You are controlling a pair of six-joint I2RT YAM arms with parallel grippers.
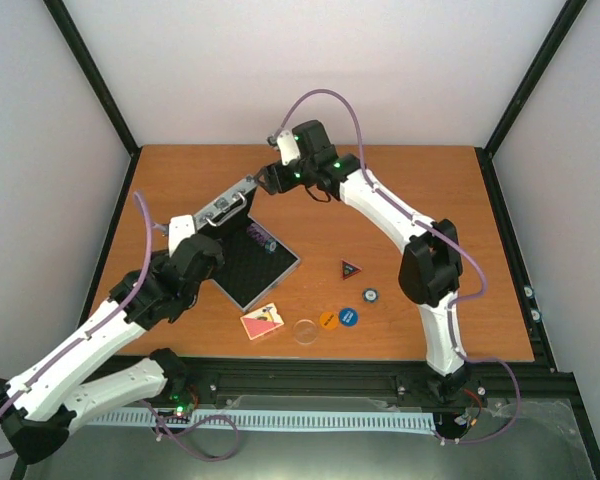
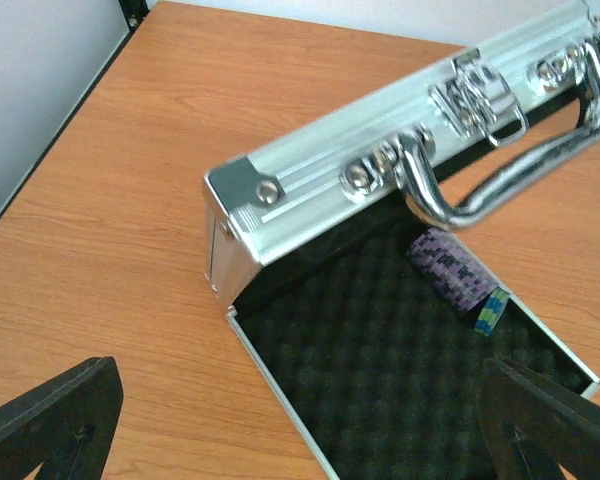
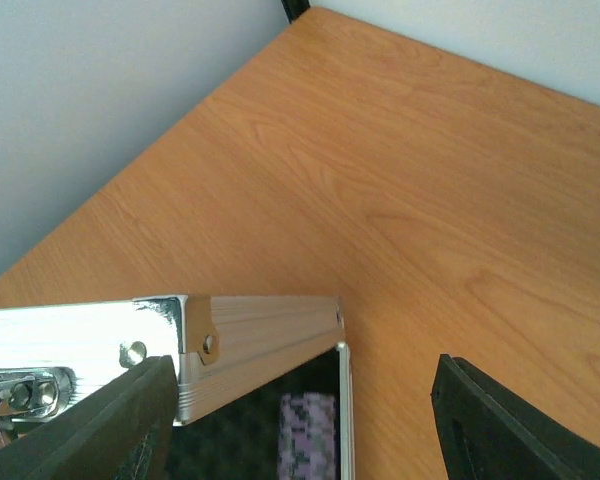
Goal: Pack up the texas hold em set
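The silver case stands open in the top view, its black foam base flat on the table and its lid raised. A stack of purple-white chips lies in the foam. My right gripper is open at the lid's far corner; the lid sits at its left finger. My left gripper is open and empty over the base's near-left edge, facing the lid, the handle and the chips.
On the table right of the case lie a red-black triangle, a blue-white chip, a blue disc, an orange disc, a clear disc and a pink card deck.
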